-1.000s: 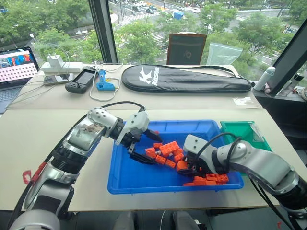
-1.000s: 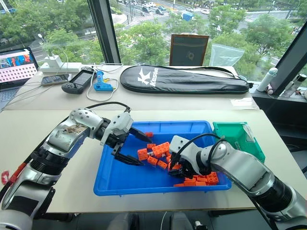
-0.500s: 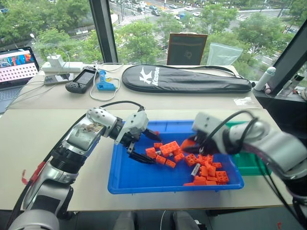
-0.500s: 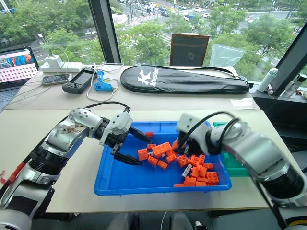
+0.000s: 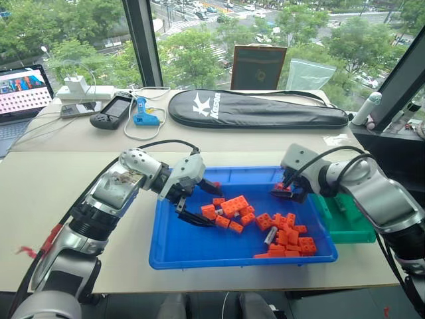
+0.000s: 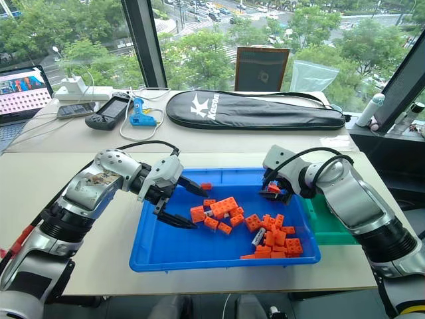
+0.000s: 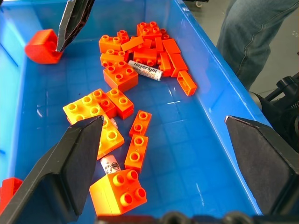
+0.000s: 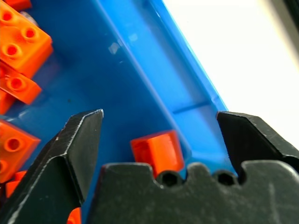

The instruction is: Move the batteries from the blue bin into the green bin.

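The blue bin [image 5: 174, 252] rests on the beige surface [image 5: 53, 193], with the green bin [image 5: 345, 222] touching its rim at 3 o'clock. Orange bricks [image 5: 229, 206] lie in two loose groups on the blue bin's floor: one near the centre, one toward the 4 o'clock corner.

Batteries: one silver battery [image 5: 270, 235] lies among the bricks of the 4 o'clock group. In the left wrist view, this battery [image 7: 145, 70] carries printed lettering and lies against the brick pile; a second battery [image 7: 110, 164] is partly covered by bricks just beside the near claw finger. No battery is discernible inside the green bin, whose interior is largely hidden by the right arm.

Left claw [image 5: 199, 201]: positioned over the blue bin's 9 o'clock half, fingers spread wide, holding nothing. The left wrist view shows both fingers well apart above the bin floor.

Right claw [image 5: 284, 191]: positioned over the blue bin's 2 o'clock corner, near the green bin. The right wrist view shows its fingers [image 8: 77, 140] spread, with nothing pinched; a single orange block [image 8: 157, 150] lies on the bin floor between them, against the blue wall.

A black racket case [image 5: 255, 109], a laptop [image 5: 23, 96] and a handheld controller [image 5: 111, 111] lie on the far surface at 12 o'clock.
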{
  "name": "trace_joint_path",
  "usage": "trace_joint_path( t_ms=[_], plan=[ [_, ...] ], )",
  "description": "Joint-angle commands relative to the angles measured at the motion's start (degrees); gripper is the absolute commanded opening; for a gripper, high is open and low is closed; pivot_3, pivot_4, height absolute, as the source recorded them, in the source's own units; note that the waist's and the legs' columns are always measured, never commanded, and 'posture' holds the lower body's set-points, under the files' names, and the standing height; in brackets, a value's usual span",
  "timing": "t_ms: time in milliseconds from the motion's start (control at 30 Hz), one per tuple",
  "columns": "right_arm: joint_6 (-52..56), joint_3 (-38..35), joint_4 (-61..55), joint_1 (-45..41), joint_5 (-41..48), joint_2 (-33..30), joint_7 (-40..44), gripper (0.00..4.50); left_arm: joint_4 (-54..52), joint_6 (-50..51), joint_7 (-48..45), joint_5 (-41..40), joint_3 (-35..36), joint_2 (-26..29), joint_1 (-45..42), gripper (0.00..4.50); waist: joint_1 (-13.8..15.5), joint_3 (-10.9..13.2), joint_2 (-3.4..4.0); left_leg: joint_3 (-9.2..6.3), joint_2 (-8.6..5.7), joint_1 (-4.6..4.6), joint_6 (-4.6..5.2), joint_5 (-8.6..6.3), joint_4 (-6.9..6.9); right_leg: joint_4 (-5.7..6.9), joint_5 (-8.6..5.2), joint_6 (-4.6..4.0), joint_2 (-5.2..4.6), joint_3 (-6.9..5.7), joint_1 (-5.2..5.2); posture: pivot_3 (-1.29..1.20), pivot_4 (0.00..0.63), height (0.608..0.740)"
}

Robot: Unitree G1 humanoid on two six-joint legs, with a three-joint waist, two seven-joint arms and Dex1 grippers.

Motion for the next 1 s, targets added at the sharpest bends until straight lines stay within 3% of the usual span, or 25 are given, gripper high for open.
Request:
trace_joint_path(
  t_ms=[33,400,667,867,933,1000],
  plan=[
    [10.2,-3.4,-10.1,1.7,8.7,-0.9,4.4,4.47,-1.1,-0.6,-0.2,-0.3,0.5,0.2,-0.8,4.5,0.0,0.0,0.0,-0.01,0.0,0.0,0.0,0.0,0.0,0.0,0.0,0.0,0.0,0.0,0.0,0.0,0.15,0.734],
    [8.9,4.3,-9.1,5.2,3.9,-0.1,0.3,4.47,-2.4,-0.3,0.4,-0.7,0.4,-0.6,0.3,4.5,0.0,0.0,0.0,-0.03,0.01,0.01,0.01,0.0,0.04,0.04,0.0,0.0,0.02,-0.01,0.02,0.0,0.15,0.734],
    [7.5,5.3,-6.4,5.0,1.7,1.4,0.5,4.47,-2.4,-1.0,0.1,0.0,0.0,-0.1,0.7,4.5,-0.1,0.0,0.0,-0.02,0.0,0.01,0.01,0.0,0.04,0.04,0.0,0.0,0.02,0.0,0.02,0.0,0.15,0.734],
    [7.5,4.2,-6.3,4.2,1.1,2.1,0.6,2.48,-1.7,-1.0,1.3,-0.4,0.9,-1.2,0.5,4.5,0.0,0.0,0.0,-0.02,0.0,0.01,0.01,0.0,0.04,0.05,0.0,0.0,0.01,-0.01,0.02,0.0,0.15,0.734],
    [7.8,3.8,-6.6,3.7,1.0,1.7,0.9,2.04,-1.0,-0.3,2.7,-0.7,1.4,-2.2,-0.1,4.5,0.0,0.0,0.0,-0.02,0.0,0.01,0.01,0.0,0.05,0.04,0.0,0.0,0.0,0.0,0.02,0.0,0.15,0.734],
    [8.2,2.9,-6.7,2.6,1.3,1.2,1.3,2.04,-1.0,-0.3,2.7,-0.6,1.3,-2.3,-0.3,4.5,0.0,0.0,0.0,-0.02,-0.01,0.0,0.01,0.0,0.05,0.03,0.0,0.0,0.0,0.0,0.02,0.0,0.15,0.734]
  ],
)
